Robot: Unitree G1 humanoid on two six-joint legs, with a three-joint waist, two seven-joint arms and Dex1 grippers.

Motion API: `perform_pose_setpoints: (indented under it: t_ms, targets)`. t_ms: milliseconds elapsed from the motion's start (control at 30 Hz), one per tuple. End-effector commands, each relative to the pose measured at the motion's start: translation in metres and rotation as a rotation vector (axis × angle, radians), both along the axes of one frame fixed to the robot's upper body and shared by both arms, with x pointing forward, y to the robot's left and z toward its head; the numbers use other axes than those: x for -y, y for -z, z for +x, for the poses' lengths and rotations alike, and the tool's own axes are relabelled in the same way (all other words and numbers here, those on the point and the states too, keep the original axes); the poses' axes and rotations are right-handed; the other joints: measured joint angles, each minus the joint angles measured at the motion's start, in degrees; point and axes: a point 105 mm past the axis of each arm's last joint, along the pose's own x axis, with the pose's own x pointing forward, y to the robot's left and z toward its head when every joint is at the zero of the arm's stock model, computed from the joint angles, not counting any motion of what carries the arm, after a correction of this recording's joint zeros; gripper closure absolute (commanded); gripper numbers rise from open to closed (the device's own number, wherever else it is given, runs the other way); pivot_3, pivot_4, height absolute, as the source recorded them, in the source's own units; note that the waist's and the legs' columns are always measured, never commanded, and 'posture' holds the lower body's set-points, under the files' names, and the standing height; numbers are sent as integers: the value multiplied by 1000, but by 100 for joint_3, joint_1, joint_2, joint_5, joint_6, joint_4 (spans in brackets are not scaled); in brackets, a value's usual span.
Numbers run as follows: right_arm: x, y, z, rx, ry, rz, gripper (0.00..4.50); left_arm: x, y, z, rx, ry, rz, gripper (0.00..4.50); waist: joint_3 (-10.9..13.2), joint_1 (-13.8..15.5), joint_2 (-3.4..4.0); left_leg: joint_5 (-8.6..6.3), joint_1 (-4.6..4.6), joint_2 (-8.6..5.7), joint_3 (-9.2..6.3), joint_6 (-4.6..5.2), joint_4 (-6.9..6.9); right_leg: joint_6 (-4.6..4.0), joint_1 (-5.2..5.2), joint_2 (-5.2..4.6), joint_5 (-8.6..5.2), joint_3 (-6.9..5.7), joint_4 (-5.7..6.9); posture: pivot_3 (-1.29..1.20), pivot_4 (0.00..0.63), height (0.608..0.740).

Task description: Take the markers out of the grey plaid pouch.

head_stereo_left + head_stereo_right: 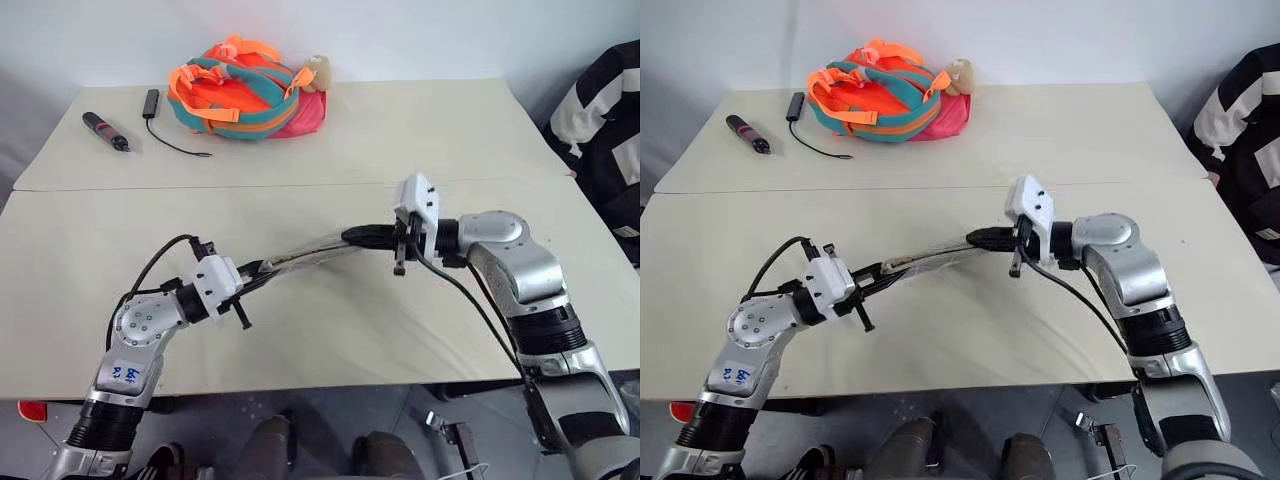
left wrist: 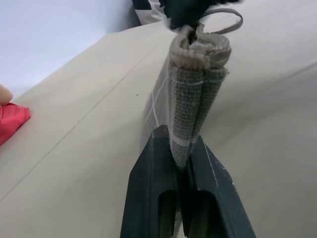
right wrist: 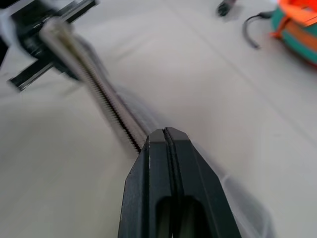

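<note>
Left eye view: beige table [image 1: 330, 120], two tops joined, seam across middle. Orange, teal and pink backpack [image 1: 245, 88] at far side. Grey plaid pouch [image 1: 305, 255] lifted above table, stretched edge-on between both grippers. Left gripper [image 2: 184, 158] closed tight on one end of pouch. Right gripper [image 3: 166, 136] fingers pressed together at zipper end; whether it pinches zipper, cannot tell. Thick black stick [image 1: 105, 131] with reddish band at far left, black cable [image 1: 165, 130] beside. Sticker on left arm [image 1: 130, 374], writing not readable. Markers hidden.

arms: silver-grey metal, ribbed black cuffs | wrists: white housings | cables: black, looped | fingers [image 2: 148, 198]: black
</note>
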Motion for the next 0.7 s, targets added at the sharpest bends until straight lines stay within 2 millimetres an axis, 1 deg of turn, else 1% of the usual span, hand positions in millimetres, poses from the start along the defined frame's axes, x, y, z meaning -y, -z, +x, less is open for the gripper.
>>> perform_pose_setpoints:
  t_ms: [33, 67, 133, 200, 300, 367, 600, 700]
  targets:
    - [1, -11, -5, 60, -32, -7, 4487, 1, -11, -3, 57, 5, 4, 4500, 0, -8, 0, 0, 0, 0, 0, 0, 1, 0, 1, 1, 0, 0, 0, 0, 150, 740]
    - [2, -11, -6, 61, -35, -13, 4487, 1, -11, -2, 56, 3, 5, 4500, 0, -9, 0, 0, 0, 1, 0, 0, 1, 0, 1, 1, 0, 0, 0, 0, 150, 740]
    - [4, -22, -3, 46, -21, 62, 4487, 0, -10, -2, 56, -1, 7, 4500, 0, -7, 0, 0, 1, 2, -1, 0, 1, 0, 1, 2, 0, 0, 0, 0, 150, 740]
    - [5, -27, -3, 37, -20, 89, 4487, 0, -10, -1, 56, -3, 7, 4500, 0, -8, 0, 0, 0, 2, -1, 0, 1, 0, 1, 1, 0, 0, 0, 0, 150, 740]
    - [13, -1, -2, 71, -15, -76, 4487, 2, -11, -2, 59, -2, 1, 4500, 0, -6, 0, 0, 0, 1, -1, 0, 2, 0, 2, 1, 0, 0, 0, 0, 150, 740]
    - [16, 6, 4, 98, 10, -114, 4487, 4, -11, -2, 56, 6, -1, 4500, 1, 4, -2, -1, 0, 1, -2, 1, 3, 0, 2, 1, 0, -1, -2, 0, 150, 740]
    - [19, 12, 9, 120, 19, -144, 4487, 4, -9, -2, 58, 9, 11, 4500, 2, 0, -3, -1, 0, 1, 0, 1, 5, 0, 2, 1, 0, 0, -1, 0, 150, 740]
    - [16, 1, 4, 100, -8, -63, 4487, 4, -8, -2, 50, 4, 6, 4500, 2, 0, -3, -1, 0, 1, 0, 1, 5, 0, 3, 1, 0, 0, -1, 0, 150, 740]
